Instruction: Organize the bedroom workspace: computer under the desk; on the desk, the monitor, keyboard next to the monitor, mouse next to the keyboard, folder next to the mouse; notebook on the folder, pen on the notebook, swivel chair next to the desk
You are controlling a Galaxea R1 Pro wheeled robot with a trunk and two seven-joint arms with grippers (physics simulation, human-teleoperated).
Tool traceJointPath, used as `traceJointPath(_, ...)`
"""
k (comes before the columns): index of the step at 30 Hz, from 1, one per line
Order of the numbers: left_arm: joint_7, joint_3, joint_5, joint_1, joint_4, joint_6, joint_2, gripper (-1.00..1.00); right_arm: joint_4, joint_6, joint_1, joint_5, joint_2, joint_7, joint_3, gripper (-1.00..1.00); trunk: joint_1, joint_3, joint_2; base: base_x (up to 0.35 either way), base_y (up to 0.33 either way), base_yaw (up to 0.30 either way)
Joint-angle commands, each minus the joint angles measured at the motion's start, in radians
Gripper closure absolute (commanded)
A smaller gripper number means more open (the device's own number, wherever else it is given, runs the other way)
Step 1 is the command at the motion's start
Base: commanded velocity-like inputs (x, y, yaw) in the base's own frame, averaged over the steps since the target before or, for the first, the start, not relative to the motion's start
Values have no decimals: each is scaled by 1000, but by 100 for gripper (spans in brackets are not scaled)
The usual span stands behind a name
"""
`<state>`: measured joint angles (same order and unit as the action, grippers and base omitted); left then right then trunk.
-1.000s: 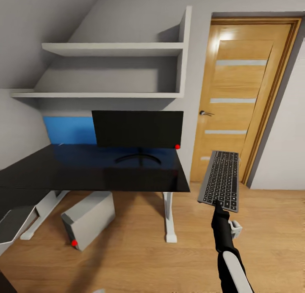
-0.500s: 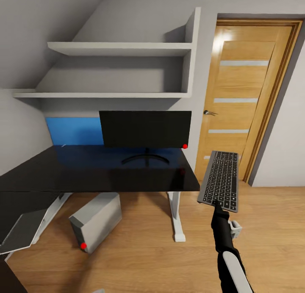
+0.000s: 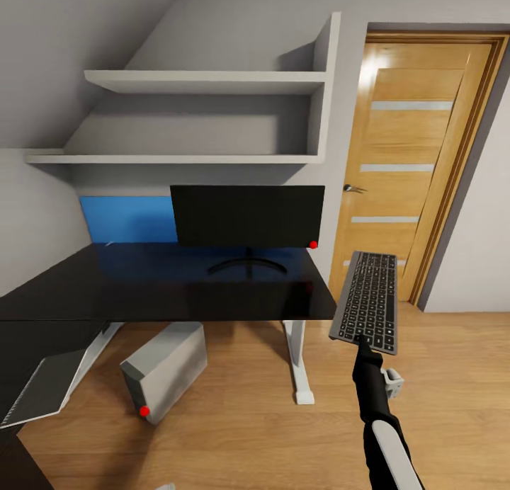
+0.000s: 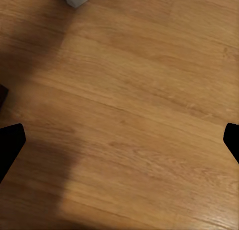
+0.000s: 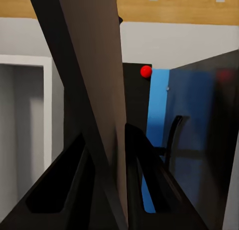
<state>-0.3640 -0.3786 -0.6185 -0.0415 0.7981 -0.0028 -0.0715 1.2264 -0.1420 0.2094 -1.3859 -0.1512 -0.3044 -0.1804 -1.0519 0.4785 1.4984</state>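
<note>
Two parts look done: the monitor (image 3: pixel 247 215) stands at the worktop's (image 3: pixel 163 288) back edge near its right corner, and the computer (image 3: pixel 164 369) lies tilted on the floor beneath. Everything else remains. The slim dark keyboard (image 3: pixel 367 301) is airborne past the right edge, pinched by the right claw (image 3: pixel 364 343). The left claw (image 4: pixel 119 140) hangs spread over floorboards.

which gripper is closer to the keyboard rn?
Right. The right gripper is clamped on the near edge of the keyboard, holding it up beside the desk. The left gripper hangs open over bare wood floor, with no keyboard near it.
</note>
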Motion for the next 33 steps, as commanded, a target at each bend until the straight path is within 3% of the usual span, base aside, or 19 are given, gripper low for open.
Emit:
traceJointPath(1,-9,-6,-7,-1,1,0,-2,-100,-1,1,1,-12,-1,-8,-1,100,0,1,1,0,0,0)
traceJointPath(7,-9,-9,-7,-1,1,0,-2,-100,-4,1,1,-13,-2,-8,4,100,0,1,1,0,0,0)
traceJointPath(8,-9,-10,-7,-1,1,0,-2,-100,-4,2,1,-13,-2,-8,13,100,0,1,1,0,0,0)
traceJointPath(9,-10,-18,-7,-1,1,0,-2,-100,-17,4,0,-14,-2,-8,73,100,0,1,1,0,0,0)
traceJointPath(26,-10,-19,-7,-1,1,0,-1,-100,-59,2,-1,-20,-12,-8,133,100,0,1,1,0,0,0)
traceJointPath(29,-10,-19,-7,-1,1,0,-1,-100,-61,2,-1,-42,-18,-7,135,100,0,1,1,0,0,0)
traceJointPath(33,-10,-19,-7,0,1,0,-1,-100,-62,2,-1,-115,-20,-7,139,100,0,1,1,0,0,0)
